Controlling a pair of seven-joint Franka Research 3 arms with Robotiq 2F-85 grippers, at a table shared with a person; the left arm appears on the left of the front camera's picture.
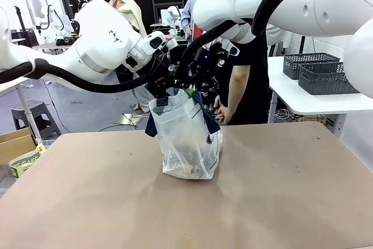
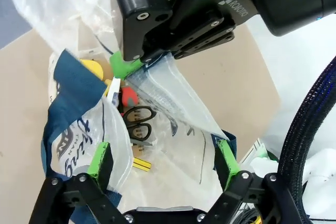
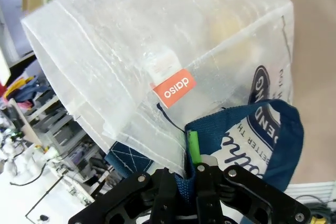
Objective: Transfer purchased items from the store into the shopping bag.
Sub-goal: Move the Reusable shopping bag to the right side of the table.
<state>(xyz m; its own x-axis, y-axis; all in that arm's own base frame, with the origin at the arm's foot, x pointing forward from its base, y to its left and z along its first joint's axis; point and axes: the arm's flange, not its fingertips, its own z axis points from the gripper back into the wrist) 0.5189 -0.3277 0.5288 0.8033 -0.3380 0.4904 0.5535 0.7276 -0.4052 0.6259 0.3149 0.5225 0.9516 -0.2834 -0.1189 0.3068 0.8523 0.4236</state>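
Holding the shopping bag (image 1: 187, 144) open, upright mid-desk (image 1: 87, 196): right claw (image 3: 190, 153) clamped together on the rim film and navy strap (image 3: 286, 140). Over the mouth, left claw (image 2: 161, 153): jaws wide apart, nothing between them. Inside the bag: black-handled scissors (image 2: 139, 123), a yellow round item (image 2: 92, 68), something red (image 2: 128, 96). Judged step: drop-off into the bag, release looks complete. Next move calls for raising the left claw straight up, clear of film and strap, with the right claw's pinch unchanged so the mouth does not collapse
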